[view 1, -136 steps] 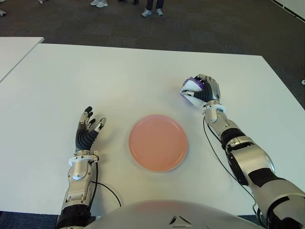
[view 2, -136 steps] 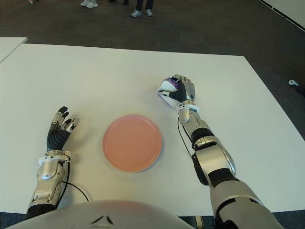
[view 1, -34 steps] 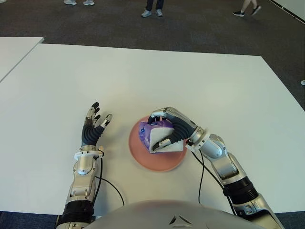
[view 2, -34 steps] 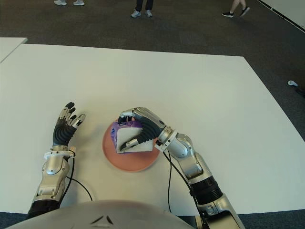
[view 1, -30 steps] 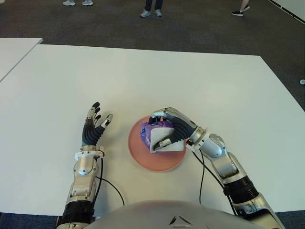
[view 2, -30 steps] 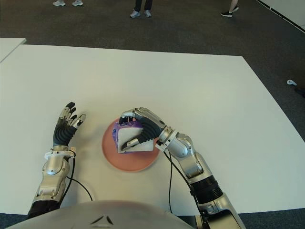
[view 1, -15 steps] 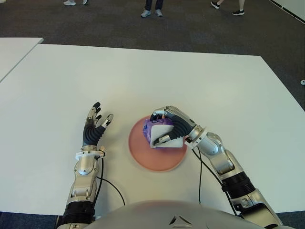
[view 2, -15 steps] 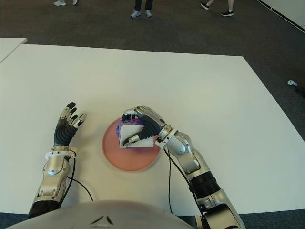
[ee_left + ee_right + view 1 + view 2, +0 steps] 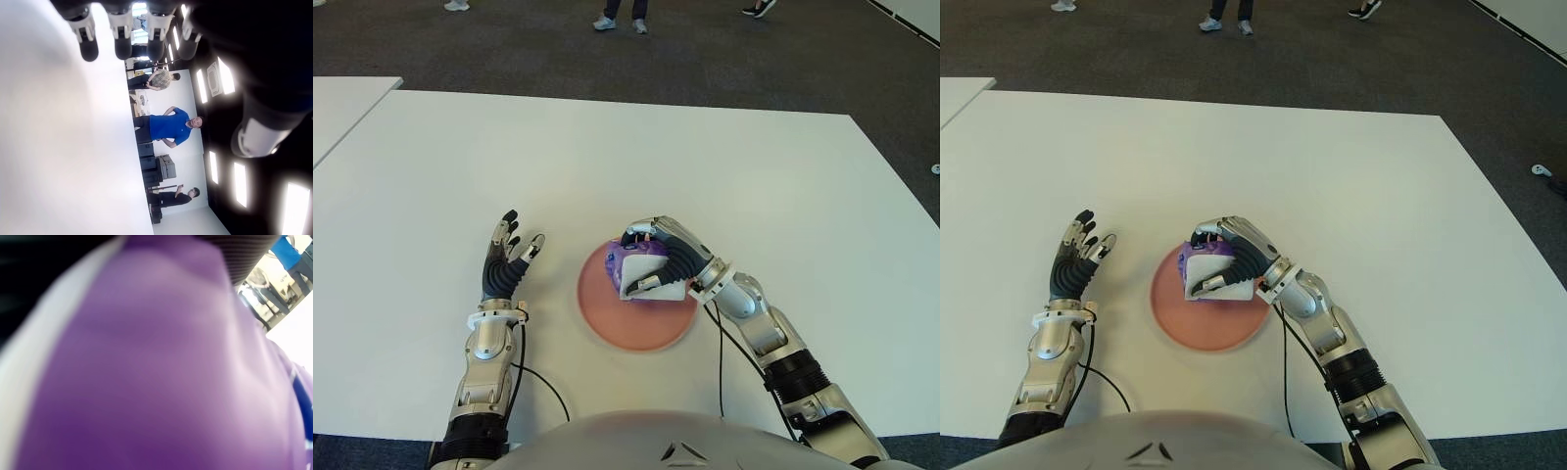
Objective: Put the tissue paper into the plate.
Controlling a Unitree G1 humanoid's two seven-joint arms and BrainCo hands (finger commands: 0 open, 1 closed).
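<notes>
White table [image 9: 607, 147] fills the scene, with one pink plate [image 9: 607, 328] on it. The right hand [image 9: 664, 262] has its fingers curled around one purple-and-white tissue pack [image 9: 641, 266], over the plate's far side. The pack seems light and soft, best held by its sides. The left hand [image 9: 506, 261], fingers spread, shows left of the plate.

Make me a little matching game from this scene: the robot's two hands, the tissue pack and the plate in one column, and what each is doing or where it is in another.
Things:
1. left hand
2. right hand
3. tissue pack
4. plate

States:
A. pink, on the white table
B. purple and white, held over the plate
C. fingers spread, holding nothing
D. fingers curled around the pack

Pairs: 1-C, 2-D, 3-B, 4-A
</notes>
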